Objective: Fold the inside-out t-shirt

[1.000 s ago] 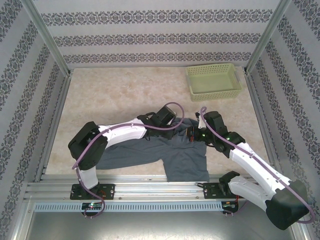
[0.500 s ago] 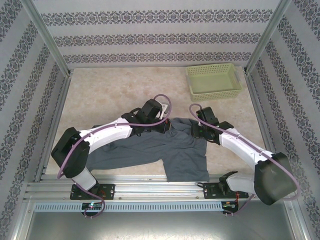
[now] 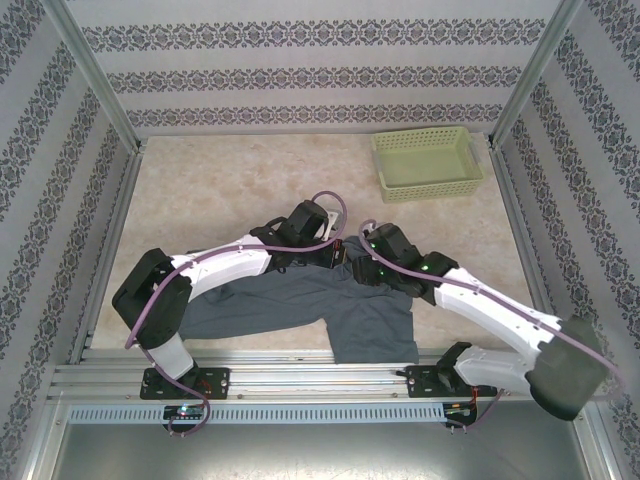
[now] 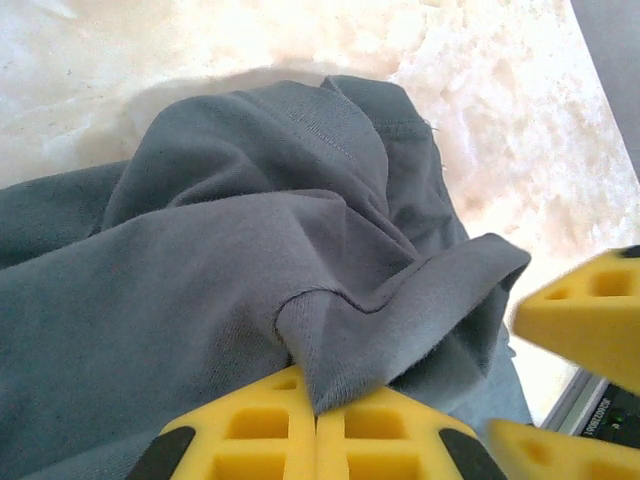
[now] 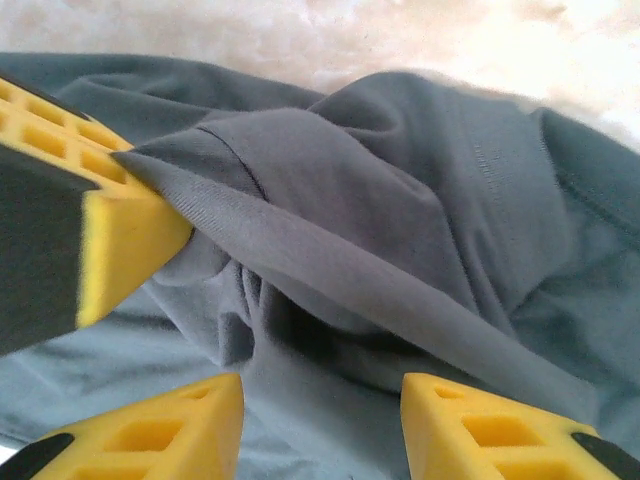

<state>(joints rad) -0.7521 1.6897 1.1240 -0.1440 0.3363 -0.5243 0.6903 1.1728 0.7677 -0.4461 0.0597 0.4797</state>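
Note:
The slate blue-grey inside-out t-shirt [image 3: 345, 310] lies crumpled near the table's front edge, between the two arms. My left gripper [image 3: 338, 256] is at the shirt's far edge, shut on a raised fold of the cloth [image 4: 330, 340]; the yellow fingertips [image 4: 318, 400] meet with fabric pinched between them. My right gripper [image 3: 360, 264] sits just right of it, open, its yellow fingers [image 5: 170, 425] spread over bunched cloth [image 5: 400, 200] with nothing between them. The left gripper's finger [image 5: 120, 235] shows holding the taut fold in the right wrist view.
A light green basket [image 3: 427, 162] stands at the back right of the beige tabletop [image 3: 230, 190]. Patterned walls and metal frame posts enclose the table. A metal rail [image 3: 300, 378] runs along the near edge by the arm bases.
My right gripper has opened, let go of the cloth and swung left, close beside the left gripper. The left gripper stays shut on its fold and has barely moved.

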